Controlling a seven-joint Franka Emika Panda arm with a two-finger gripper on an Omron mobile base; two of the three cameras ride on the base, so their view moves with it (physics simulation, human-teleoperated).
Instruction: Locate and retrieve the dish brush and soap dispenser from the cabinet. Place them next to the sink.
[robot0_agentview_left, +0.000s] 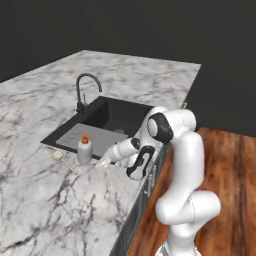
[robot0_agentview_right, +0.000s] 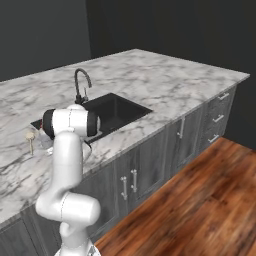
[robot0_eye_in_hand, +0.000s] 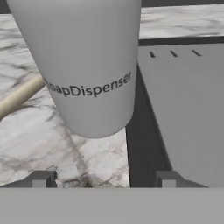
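Note:
The soap dispenser (robot0_agentview_left: 84, 150), a white bottle with an orange pump top, stands upright on the marble by the front left corner of the sink (robot0_agentview_left: 131, 113). Close in the hand view, the soap dispenser (robot0_eye_in_hand: 83, 65) stands just ahead of my gripper (robot0_eye_in_hand: 103, 179). The fingertips (robot0_eye_in_hand: 41, 179) are wide apart and nothing is between them, so the gripper is open. From the left base view my gripper (robot0_agentview_left: 102, 162) hovers low, just right of the bottle. The dish brush (robot0_agentview_left: 62, 159) lies flat on the counter left of the bottle, and its handle (robot0_eye_in_hand: 19, 98) shows behind it. The cabinet is in view.
The black gooseneck faucet (robot0_agentview_left: 82, 90) rises behind the basin, and the grey draining section (robot0_agentview_left: 97, 137) lies right beside the bottle. White marble counter (robot0_agentview_left: 60, 210) spreads all around. Grey base doors and drawers (robot0_agentview_right: 150, 165) sit below it, above a wooden floor (robot0_agentview_right: 200, 200).

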